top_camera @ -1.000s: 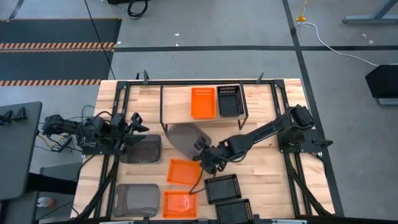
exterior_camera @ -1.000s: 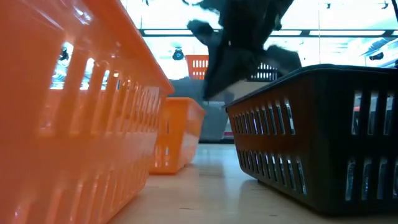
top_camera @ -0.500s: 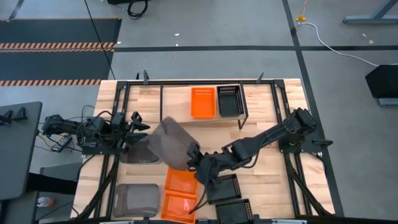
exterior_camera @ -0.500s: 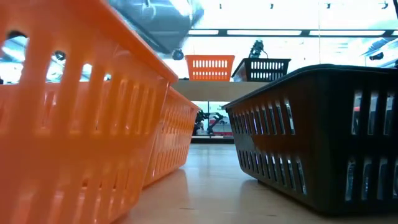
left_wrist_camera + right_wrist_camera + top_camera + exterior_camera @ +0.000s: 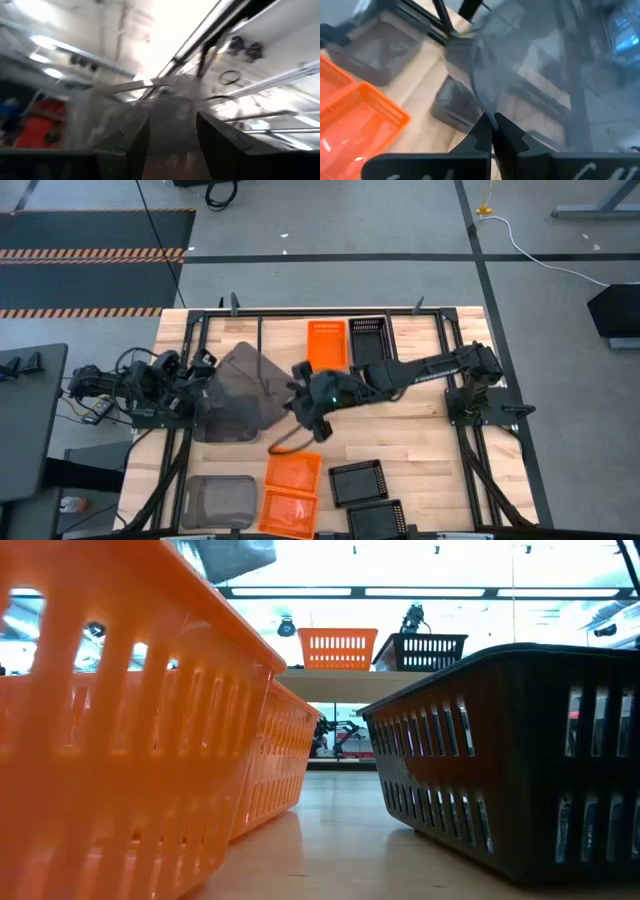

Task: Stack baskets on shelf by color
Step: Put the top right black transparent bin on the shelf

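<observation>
Three grey baskets: one lifted, one beneath it, one at the table's near edge. Three orange baskets. Black baskets seemingly three, the nearest partly cropped. One shelf.

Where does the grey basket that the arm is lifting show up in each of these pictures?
High view: the grey basket hangs tilted left of centre, pinched at its edge by the right gripper.
Low view: only a grey blur at the top left, probably the same basket.
Left wrist view: a blurred translucent shape just beyond the fingers.
Right wrist view: it fills the upper right, its rim between the shut jaws.
Shared landmark: the orange basket on the shelf, also in the low view.
</observation>
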Controlling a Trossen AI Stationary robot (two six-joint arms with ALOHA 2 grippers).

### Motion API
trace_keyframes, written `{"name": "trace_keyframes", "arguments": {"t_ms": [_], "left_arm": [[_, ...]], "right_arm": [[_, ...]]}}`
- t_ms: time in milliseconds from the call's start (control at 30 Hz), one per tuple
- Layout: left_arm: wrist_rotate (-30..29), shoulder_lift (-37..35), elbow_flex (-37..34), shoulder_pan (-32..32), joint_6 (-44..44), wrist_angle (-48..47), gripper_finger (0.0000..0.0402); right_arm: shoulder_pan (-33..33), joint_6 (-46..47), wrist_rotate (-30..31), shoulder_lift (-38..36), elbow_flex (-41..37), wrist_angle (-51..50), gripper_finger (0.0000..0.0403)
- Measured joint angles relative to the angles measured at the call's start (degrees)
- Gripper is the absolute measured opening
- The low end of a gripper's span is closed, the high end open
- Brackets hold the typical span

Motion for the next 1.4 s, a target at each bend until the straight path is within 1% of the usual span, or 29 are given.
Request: {"name": "trace_keyframes", "arguments": {"t_ms": [133, 233, 300, 400, 467, 633, 767, 933, 1133, 1300, 1400], "left_arm": [[8.94, 0.12, -0.25, -0.15, 1.14, 5.21, 0.0172], [12.41, 0.26, -0.40, -0.14, 2.64, 7.55, 0.0172], [14.10, 0.35, -0.52, -0.24, 4.00, 8.03, 0.0172], [13.21, 0.26, -0.46, -0.13, 6.09, 8.60, 0.0172], [13.33, 0.46, -0.46, -0.19, 7.05, 8.44, 0.0172], [13.07, 0.40, -0.44, -0.15, 7.55, 5.42, 0.0172], [11.82, 0.87, -0.41, -0.13, 7.17, 2.35, 0.0172], [10.29, 1.09, -0.41, -0.13, 7.22, 2.53, 0.0172], [10.12, 1.05, -0.33, -0.13, 8.27, 3.39, 0.0172], [10.09, 1.03, -0.33, -0.13, 11.19, 3.48, 0.0172], [10.08, 1.01, -0.33, -0.13, 11.70, 3.48, 0.0172]], "right_arm": [[-1.34, 0.40, 0.54, 0.00, 0.12, -0.83, 0.0011], [-1.59, 0.96, 1.10, -0.04, 0.26, -0.84, 0.0011], [-1.61, 2.22, 2.88, -0.04, 0.31, -1.16, 0.0011], [-1.77, 2.05, 6.37, -0.02, 0.26, -1.02, 0.0011], [-1.81, 1.46, 7.01, -0.11, 0.28, -0.82, 0.0011], [-3.09, 1.20, 3.28, 0.01, 0.16, -0.39, 0.0011], [-5.41, 4.00, 2.32, -0.07, 0.17, -1.07, 0.0011], [-8.93, 7.87, -0.41, -0.07, 0.15, -2.24, 0.0012], [-11.89, 11.00, -2.46, -0.07, 0.15, -5.00, 0.0013], [-13.07, 11.73, -3.47, -0.07, 0.13, -9.19, 0.0027], [-13.24, 12.68, -3.35, -0.07, 0.13, -9.64, 0.0040]]}}
